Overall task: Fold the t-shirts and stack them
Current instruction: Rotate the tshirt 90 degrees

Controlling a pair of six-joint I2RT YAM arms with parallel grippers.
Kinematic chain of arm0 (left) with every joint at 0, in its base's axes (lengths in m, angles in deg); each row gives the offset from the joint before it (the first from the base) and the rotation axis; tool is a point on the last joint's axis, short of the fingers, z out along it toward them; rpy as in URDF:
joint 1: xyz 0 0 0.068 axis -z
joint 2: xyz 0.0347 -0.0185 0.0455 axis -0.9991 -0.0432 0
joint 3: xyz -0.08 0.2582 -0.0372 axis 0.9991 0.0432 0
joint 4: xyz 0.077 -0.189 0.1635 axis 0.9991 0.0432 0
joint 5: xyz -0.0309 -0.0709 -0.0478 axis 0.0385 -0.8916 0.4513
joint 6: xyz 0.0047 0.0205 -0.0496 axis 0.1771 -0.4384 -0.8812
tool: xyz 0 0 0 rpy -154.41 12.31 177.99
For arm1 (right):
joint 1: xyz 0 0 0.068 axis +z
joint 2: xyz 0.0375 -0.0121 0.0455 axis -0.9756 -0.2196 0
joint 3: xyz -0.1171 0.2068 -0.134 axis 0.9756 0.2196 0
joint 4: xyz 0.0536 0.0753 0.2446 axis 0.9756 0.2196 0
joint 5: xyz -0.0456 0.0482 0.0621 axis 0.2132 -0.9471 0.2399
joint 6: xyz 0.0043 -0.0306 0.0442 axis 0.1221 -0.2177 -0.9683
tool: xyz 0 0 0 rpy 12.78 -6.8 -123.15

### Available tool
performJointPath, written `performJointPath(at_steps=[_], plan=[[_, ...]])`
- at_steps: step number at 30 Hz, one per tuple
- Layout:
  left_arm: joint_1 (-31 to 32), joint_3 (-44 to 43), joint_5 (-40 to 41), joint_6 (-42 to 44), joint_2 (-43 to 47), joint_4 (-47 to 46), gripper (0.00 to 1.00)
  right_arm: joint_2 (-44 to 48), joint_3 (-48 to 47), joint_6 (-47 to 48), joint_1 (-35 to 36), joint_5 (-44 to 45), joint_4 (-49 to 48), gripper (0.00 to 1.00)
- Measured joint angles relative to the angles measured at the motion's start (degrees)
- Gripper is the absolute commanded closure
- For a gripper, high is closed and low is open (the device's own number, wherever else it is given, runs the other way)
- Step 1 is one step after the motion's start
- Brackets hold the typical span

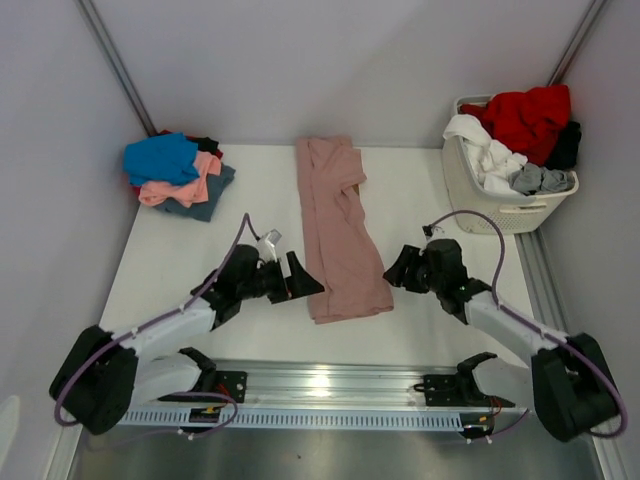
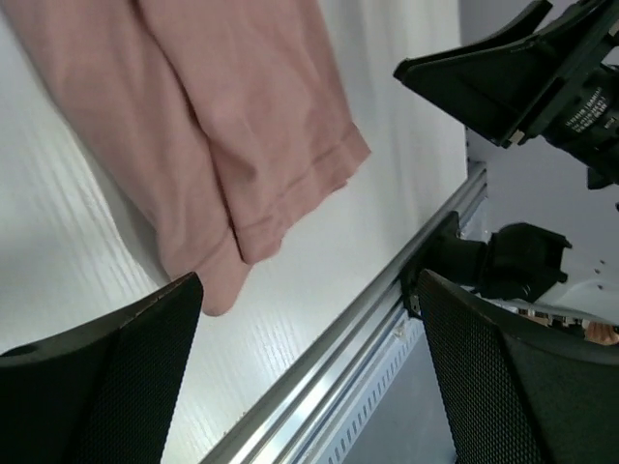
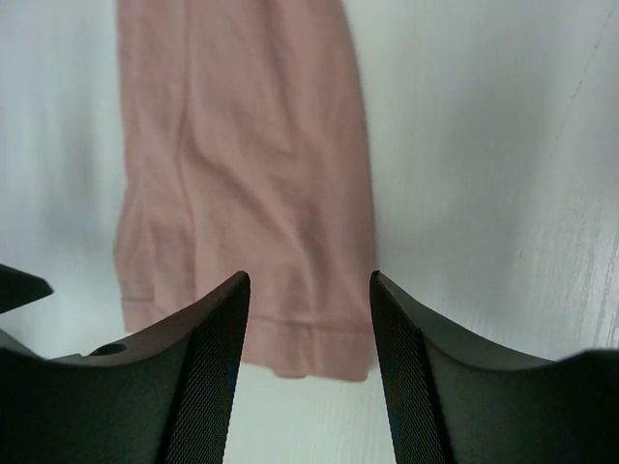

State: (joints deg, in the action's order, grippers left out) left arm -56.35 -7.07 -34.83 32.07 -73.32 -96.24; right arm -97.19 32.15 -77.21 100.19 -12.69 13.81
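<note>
Aluminium rail (image 1: 320,385) ran along the near table edge, ribbed and shiny, with both black arm bases bolted to it. Left gripper (image 1: 297,275) sat low over the white table (image 1: 180,270), one fingertip over the left edge of the dusty-pink t-shirt (image 1: 340,230); in its wrist view the left gripper (image 2: 305,290) stood spread wide, its dimpled black pads (image 2: 145,367) far apart and nothing between them. Right gripper (image 1: 395,270) sat just off the shirt's right edge; in its wrist view the right gripper (image 3: 309,280) was partly spread, holding nothing, its tips over the stitched hem. Pink t-shirt (image 3: 251,164) lay flat mid-table as a long narrow strip, folded lengthwise, soft knit with shallow creases; the near hem corner (image 2: 242,242) showed doubled layers. Far left corner held a loose folded stack: blue tee (image 1: 160,157) on top, salmon tee (image 1: 180,188) under it, slate tee (image 1: 210,195) lowest. Far right, a white slatted plastic laundry basket (image 1: 500,205) held crumpled red (image 1: 525,115), white (image 1: 485,150) and grey (image 1: 540,180) cloth.
</note>
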Motion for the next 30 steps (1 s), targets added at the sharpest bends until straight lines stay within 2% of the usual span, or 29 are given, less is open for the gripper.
performJointPath(at_steps=[5, 12, 23, 30], plan=[[4.0, 9.7, 3.7, -3.1, 7.0, -9.2, 0.05, 10.7, 5.4, -1.2, 0.7, 0.3, -1.6, 0.43], [6.1, 16.2, 7.8, -5.6, 4.7, -11.9, 0.07, 11.3, 10.1, -2.0, 1.3, 0.3, -1.3, 0.44], [9.0, 13.9, 9.7, -5.6, -2.2, -16.8, 0.08, 9.4, 11.9, -3.8, 3.3, 1.4, -1.9, 0.47], [10.9, 8.2, 8.0, -5.6, -12.6, -20.3, 0.17, 6.8, 12.0, -5.1, 3.4, 1.3, -3.6, 0.49]])
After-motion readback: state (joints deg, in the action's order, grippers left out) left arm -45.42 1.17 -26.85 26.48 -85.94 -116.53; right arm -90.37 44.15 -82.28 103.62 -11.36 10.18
